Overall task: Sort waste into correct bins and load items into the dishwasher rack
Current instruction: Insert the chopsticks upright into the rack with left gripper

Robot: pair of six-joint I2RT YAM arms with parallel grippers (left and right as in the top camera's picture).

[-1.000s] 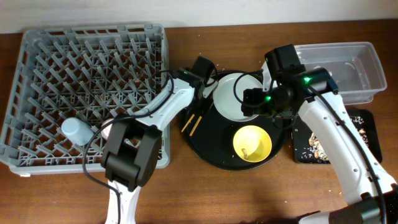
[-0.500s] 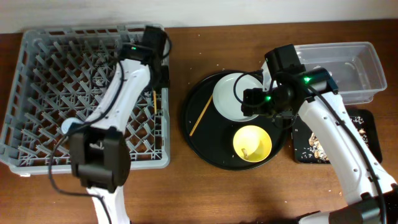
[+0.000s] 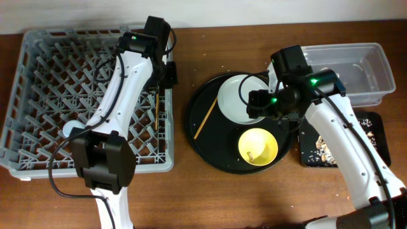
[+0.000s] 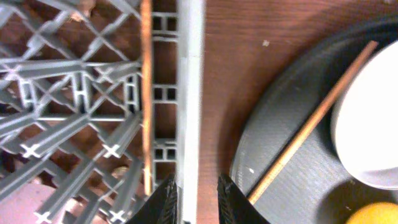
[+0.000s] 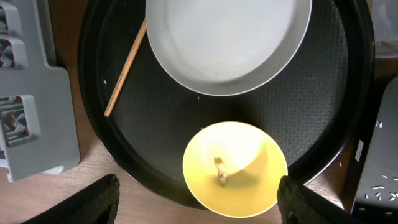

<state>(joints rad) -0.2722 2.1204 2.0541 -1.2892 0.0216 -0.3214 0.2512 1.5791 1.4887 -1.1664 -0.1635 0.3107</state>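
Observation:
The grey dishwasher rack (image 3: 38, 95) fills the left side. One wooden chopstick (image 3: 157, 108) lies inside it along its right wall, also in the left wrist view (image 4: 147, 93). My left gripper (image 3: 170, 73) (image 4: 196, 202) is open and empty over the rack's right rim. The second chopstick (image 3: 205, 119) (image 5: 124, 70) lies on the round black tray (image 3: 210, 152). The white plate (image 3: 238, 102) (image 5: 227, 43) and the yellow bowl (image 3: 257, 146) (image 5: 249, 186), holding one food scrap (image 5: 219, 171), sit there too. My right gripper (image 3: 267, 105) (image 5: 199, 205) is open above the bowl. A light-blue cup (image 3: 76, 131) stands in the rack.
A clear plastic tub (image 3: 362, 63) stands at the back right. A shallow black tray (image 3: 375, 137) with crumbs and scraps lies in front of it. The right arm hides part of both. The pink cup is partly in view in the left wrist view.
My left gripper carried one chopstick from the round tray to the rack and let it go there; it now sits slightly right of it. The right arm has not moved.

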